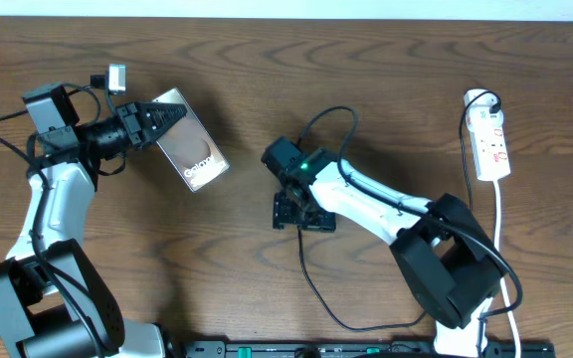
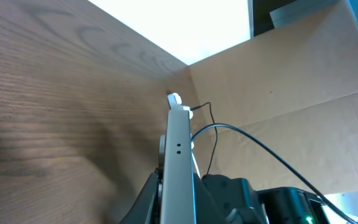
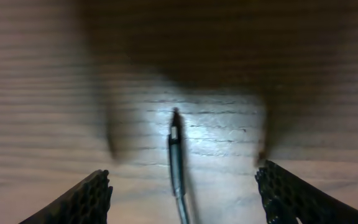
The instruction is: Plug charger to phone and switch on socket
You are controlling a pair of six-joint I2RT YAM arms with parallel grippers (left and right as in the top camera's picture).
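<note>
The phone, a glossy brown-grey slab with white "Galaxy" lettering, is held by my left gripper, which is shut on its upper end. In the left wrist view the phone shows edge-on between the fingers. The charger cable runs black across the table. Its plug tip lies on the wood between the part-open fingers of my right gripper. In the overhead view the right gripper points down over it at mid-table. The white socket strip lies at the far right.
The socket's white cord runs down the right side. A brown cardboard wall stands beyond the table's right edge. A small grey-white camera sits on the left gripper.
</note>
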